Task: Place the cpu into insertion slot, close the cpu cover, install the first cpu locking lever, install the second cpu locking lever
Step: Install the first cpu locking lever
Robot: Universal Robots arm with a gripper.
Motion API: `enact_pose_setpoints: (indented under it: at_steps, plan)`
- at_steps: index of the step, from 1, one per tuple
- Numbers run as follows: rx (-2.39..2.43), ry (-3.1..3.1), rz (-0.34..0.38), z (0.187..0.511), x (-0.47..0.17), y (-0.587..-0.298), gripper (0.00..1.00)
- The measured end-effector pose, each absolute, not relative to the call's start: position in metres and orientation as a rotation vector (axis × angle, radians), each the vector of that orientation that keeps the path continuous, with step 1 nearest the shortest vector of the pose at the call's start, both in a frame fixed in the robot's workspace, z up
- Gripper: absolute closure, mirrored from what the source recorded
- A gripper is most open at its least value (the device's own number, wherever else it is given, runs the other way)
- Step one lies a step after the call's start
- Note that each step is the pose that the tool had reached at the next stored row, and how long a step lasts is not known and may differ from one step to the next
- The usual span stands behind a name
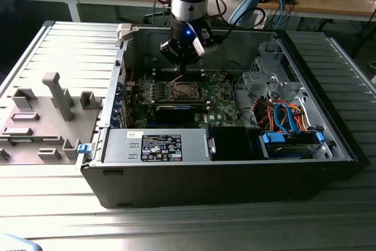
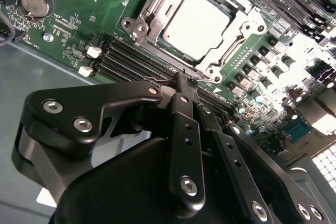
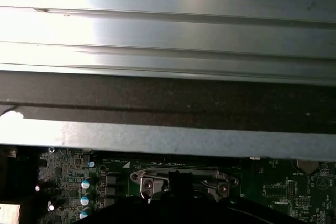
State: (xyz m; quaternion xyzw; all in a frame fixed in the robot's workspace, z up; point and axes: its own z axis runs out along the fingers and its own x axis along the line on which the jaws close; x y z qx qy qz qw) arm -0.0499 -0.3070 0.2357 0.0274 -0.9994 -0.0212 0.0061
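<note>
So I'm hovering my claw [image 2: 182, 80] right at the edge of the insertion slot [image 1: 184, 90] on the green motherboard [image 2: 79, 24], inside the open PC case [image 1: 235, 180]. In the second wrist view the cpu [image 2: 197, 22] is sitting flat in the slot, silvery top facing up. The cpu cover [image 2: 233, 38] is lying down around it, with the chip showing through its window. So I'm reckoning the first two steps are done and I'm working on the locking levers now. My fingers [image 2: 184, 129] are looking pressed together, tips meeting just beside the socket's near rim, right by the black memory slots [image 2: 131, 59]. I honestly can't tell if there's a lever wire pinched between them or if I'm just poking with a closed tip, because the tips are blocking that spot. In the exterior view I'm hanging straight over the socket, arm coming down from above. My guess at what this lever business is asking for is a steady sideways-and-down push so the wire hooks under its catch. It also means keeping clear of the cover frame and those small parts crowding the board next to the socket. If I slip here, I'm probably scraping the board, so going slow seems right.
</note>
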Motion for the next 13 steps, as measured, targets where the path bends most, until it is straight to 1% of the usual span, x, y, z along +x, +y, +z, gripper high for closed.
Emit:
enact_pose_setpoints:
  at_steps: [13]
  plan:
    - [0.099, -3.127, -0.068, 0.226, -0.061, -0.305, 0.89]
